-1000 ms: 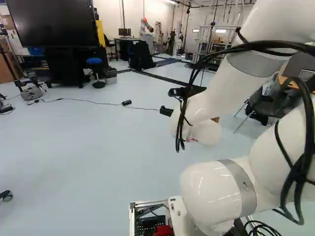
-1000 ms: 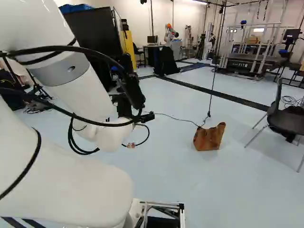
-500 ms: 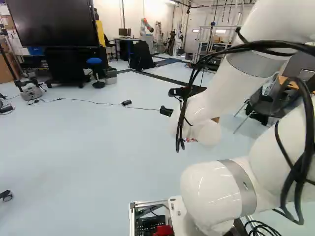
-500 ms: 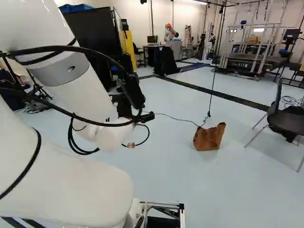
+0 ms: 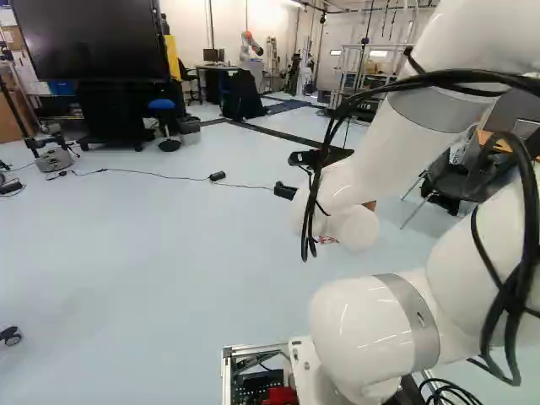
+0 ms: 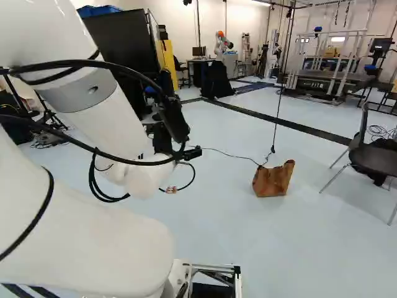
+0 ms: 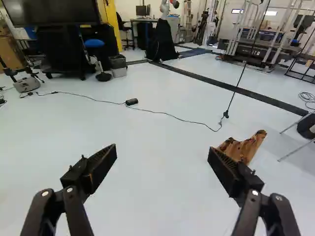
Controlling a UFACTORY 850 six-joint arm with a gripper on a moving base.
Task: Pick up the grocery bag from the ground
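A brown bag (image 6: 273,179) is seen standing on the pale floor (image 6: 248,248), right of the middle of the right base view, with one upper corner raised higher than the rest of its rim. In the left base view it is almost wholly hidden behind the arm (image 5: 371,169), with only a small brown patch shown past the wrist. The jaws are spread wide apart, with nothing held between them. In the wrist view, the bag is placed ahead of the jaws and toward the finger (image 7: 224,167) on the chair side, by whose tip its lower part is covered; whether they touch cannot be told. A thin black cable (image 7: 172,116) is laid across the floor beyond the jaws, with a small black box (image 7: 131,102) set along it, and is met near the bag by a hanging cord (image 7: 239,81). Farther off, a dark strip (image 7: 246,93) is run across the floor. A dark chair (image 6: 375,158) is placed to the right of the bag in the right base view. A large dark screen (image 5: 89,42) is seen at the left of the left base view, with a blue-seated stool (image 5: 160,105) beside it.
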